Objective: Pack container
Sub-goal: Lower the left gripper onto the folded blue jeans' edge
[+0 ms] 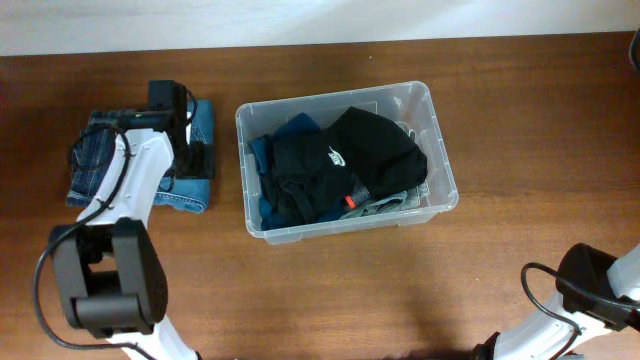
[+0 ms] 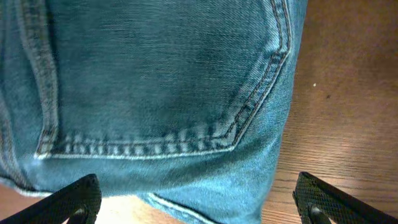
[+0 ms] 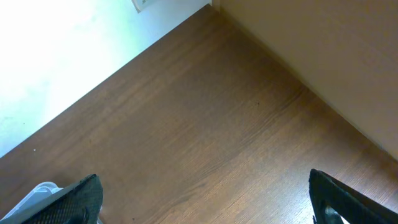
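Observation:
The container (image 1: pixel 441 152) is a clear plastic tub in the middle of the table, holding a black garment with a white logo (image 1: pixel 340 155) and blue clothing (image 1: pixel 263 165). Folded blue jeans (image 1: pixel 200 125) lie on the table left of it. My left gripper (image 1: pixel 190 160) hangs over the jeans' right part. In the left wrist view its jaws (image 2: pixel 199 205) are open, spread over the jeans' back pocket (image 2: pixel 155 81), holding nothing. My right gripper (image 3: pixel 205 199) is open and empty over bare table. In the overhead view both arms show, the right one at the bottom right corner.
A darker layer of denim shows at the jeans' left side. The table's far edge meets a white wall (image 1: pixel 300 20). A corner of the tub (image 3: pixel 37 193) shows at the lower left of the right wrist view.

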Controlling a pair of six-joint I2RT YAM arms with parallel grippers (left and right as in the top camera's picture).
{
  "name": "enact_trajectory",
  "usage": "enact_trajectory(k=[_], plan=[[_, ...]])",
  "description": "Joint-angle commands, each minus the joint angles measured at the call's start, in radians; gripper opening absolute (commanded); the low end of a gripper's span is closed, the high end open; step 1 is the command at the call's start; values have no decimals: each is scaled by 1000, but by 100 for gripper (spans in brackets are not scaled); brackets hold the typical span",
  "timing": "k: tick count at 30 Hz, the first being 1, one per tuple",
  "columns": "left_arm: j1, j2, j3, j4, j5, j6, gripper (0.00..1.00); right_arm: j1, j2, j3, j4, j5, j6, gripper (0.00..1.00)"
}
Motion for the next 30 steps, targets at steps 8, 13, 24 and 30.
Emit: enact_trajectory(k=[8, 13, 24, 30], plan=[[0, 79, -9, 29, -8, 184, 100, -3, -11, -2, -6, 5, 0, 98], [-13, 79, -9, 39, -48, 194, 99, -3, -11, -2, -6, 5, 0, 98], [-110, 79, -9, 39, -172, 242, 100, -3, -11, -2, -6, 5, 0, 98], [-116, 81, -32, 46, -172, 210, 99, -3, -11, -2, -6, 5, 0, 98]])
